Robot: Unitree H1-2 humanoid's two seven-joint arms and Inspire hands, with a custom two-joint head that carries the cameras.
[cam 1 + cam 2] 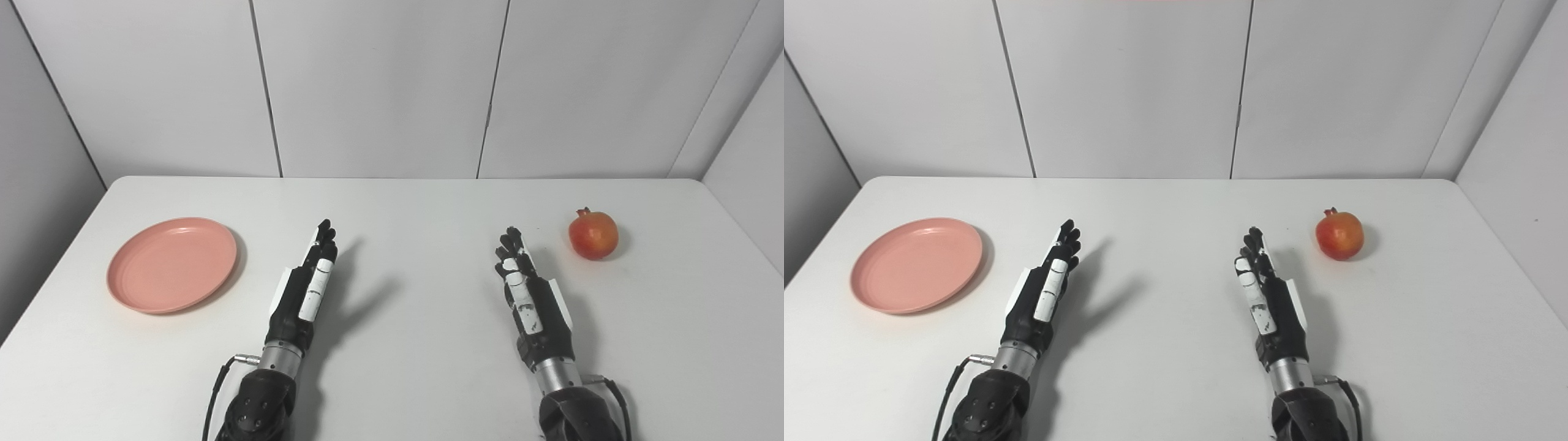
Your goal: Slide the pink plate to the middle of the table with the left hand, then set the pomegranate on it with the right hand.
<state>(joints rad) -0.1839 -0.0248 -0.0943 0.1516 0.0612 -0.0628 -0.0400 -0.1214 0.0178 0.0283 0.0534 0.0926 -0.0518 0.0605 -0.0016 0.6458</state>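
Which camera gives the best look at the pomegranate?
The right eye view: the pomegranate sits further from the picture's edge there, whole, with its crown showing. The left eye view shows it whole too, only nearer the right edge.

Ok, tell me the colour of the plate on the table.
Salmon pink, plain and unpatterned: the plate shows best in the left eye view.

Both hands held forward, empty, edge-on

The left hand (309,278) and right hand (525,283) reach in from the bottom edge on dark forearms, well apart and roughly parallel. Each holds nothing, its fingers (324,236) extended straight ahead and close together, thumb side up.
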